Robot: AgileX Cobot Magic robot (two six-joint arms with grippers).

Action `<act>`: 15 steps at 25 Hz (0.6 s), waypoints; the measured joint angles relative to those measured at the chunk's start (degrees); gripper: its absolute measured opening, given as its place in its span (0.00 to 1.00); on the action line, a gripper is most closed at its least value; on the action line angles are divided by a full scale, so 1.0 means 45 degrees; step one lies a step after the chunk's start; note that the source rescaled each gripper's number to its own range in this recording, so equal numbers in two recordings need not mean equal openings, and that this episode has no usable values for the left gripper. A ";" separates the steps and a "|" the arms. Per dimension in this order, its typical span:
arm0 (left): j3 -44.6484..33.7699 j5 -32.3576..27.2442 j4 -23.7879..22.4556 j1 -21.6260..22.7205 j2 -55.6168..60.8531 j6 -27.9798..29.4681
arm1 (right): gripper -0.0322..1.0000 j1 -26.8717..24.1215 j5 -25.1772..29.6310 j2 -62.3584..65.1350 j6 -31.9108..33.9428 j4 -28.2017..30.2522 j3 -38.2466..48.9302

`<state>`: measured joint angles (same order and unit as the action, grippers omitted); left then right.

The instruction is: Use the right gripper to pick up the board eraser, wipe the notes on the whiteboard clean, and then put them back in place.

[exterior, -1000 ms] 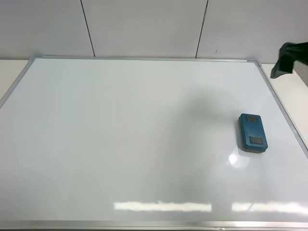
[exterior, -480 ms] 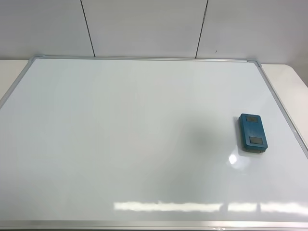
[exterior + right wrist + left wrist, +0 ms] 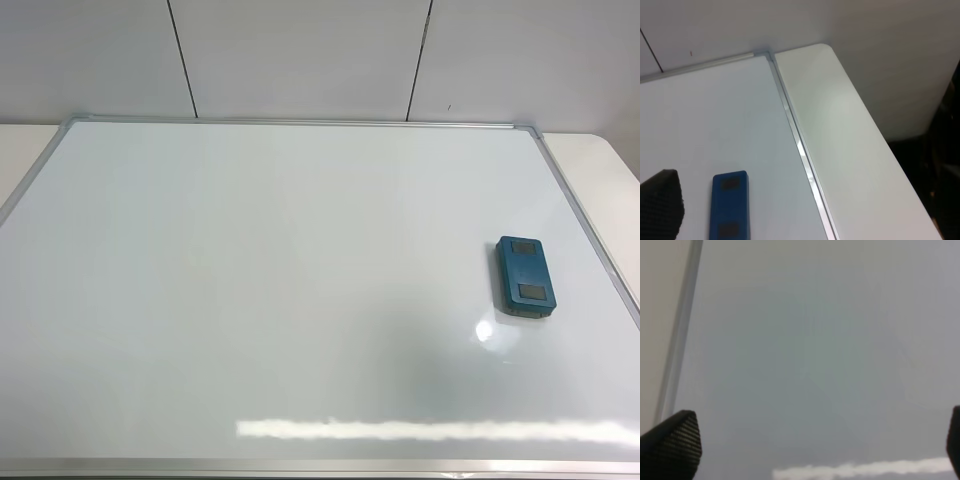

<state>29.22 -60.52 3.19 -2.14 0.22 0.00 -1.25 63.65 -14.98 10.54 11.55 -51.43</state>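
The teal-blue board eraser (image 3: 524,277) lies flat on the right part of the whiteboard (image 3: 280,280), near its right frame. No notes show on the board. Neither gripper shows in the exterior high view. In the right wrist view the eraser (image 3: 730,207) lies below the camera, beside one black fingertip (image 3: 660,206) of my right gripper. The other finger is out of frame and the jaws hold nothing. My left gripper (image 3: 812,447) is open and empty over bare board, its fingertips (image 3: 670,446) at the picture's lower corners.
The silver frame (image 3: 795,130) runs along the board's right edge, with a strip of white table (image 3: 840,125) beyond it and a dark drop past the table's edge. A white panelled wall (image 3: 300,55) stands behind the board. The board's left frame (image 3: 680,330) shows in the left wrist view.
The dark arm part at the upper right edge of the exterior view has left the picture. The soft shadow on the board has slid toward the front. The eraser has not moved.
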 joint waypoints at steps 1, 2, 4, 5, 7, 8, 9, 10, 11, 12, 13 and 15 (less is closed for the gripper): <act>0.0000 0.0000 0.0000 0.0000 0.0000 0.0000 | 1.00 0.0000 0.0005 0.0395 -0.0029 0.0000 0.0000; 0.0000 0.0000 0.0000 0.0000 0.0000 0.0000 | 1.00 0.0000 0.0005 0.0801 -0.0140 0.0000 0.0000; 0.0000 0.0000 0.0000 0.0000 0.0000 0.0000 | 1.00 0.0000 0.0015 0.1532 -0.0387 0.0000 -0.0011; 0.0000 0.0000 0.0000 0.0000 0.0000 0.0000 | 1.00 0.0000 0.0015 0.1906 -0.0502 0.0000 -0.0011; 0.0000 0.0000 0.0000 0.0000 0.0000 0.0000 | 1.00 0.0000 0.0028 0.2557 -0.0652 -0.0072 -0.0023; 0.0000 0.0000 0.0000 0.0000 0.0000 0.0000 | 1.00 0.0000 0.0054 0.2804 -0.0677 -0.0098 -0.0023; 0.0000 0.0000 0.0000 0.0000 0.0000 0.0000 | 1.00 0.0000 0.0065 0.3081 -0.0701 -0.0143 -0.0023; 0.0000 0.0000 0.0000 0.0000 0.0000 0.0000 | 1.00 0.0000 0.0114 0.3271 -0.0778 -0.0188 -0.0023; 0.0000 0.0000 0.0000 0.0000 0.0000 0.0000 | 1.00 0.0000 0.0124 0.3370 -0.0828 -0.0188 -0.0023; 0.0000 0.0000 0.0000 0.0000 0.0000 0.0000 | 1.00 0.0000 0.0188 0.3383 -0.0878 -0.0188 -0.0023; 0.0000 0.0000 0.0000 0.0000 0.0000 0.0000 | 1.00 0.0000 0.0249 0.3383 -0.0889 -0.0199 -0.0023; 0.0000 0.0000 0.0000 0.0000 0.0000 0.0000 | 1.00 0.0000 0.0301 0.3383 -0.0900 -0.0241 0.0015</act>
<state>29.22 -60.52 3.19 -2.14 0.22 0.00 -1.25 65.00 0.25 6.49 10.47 -51.36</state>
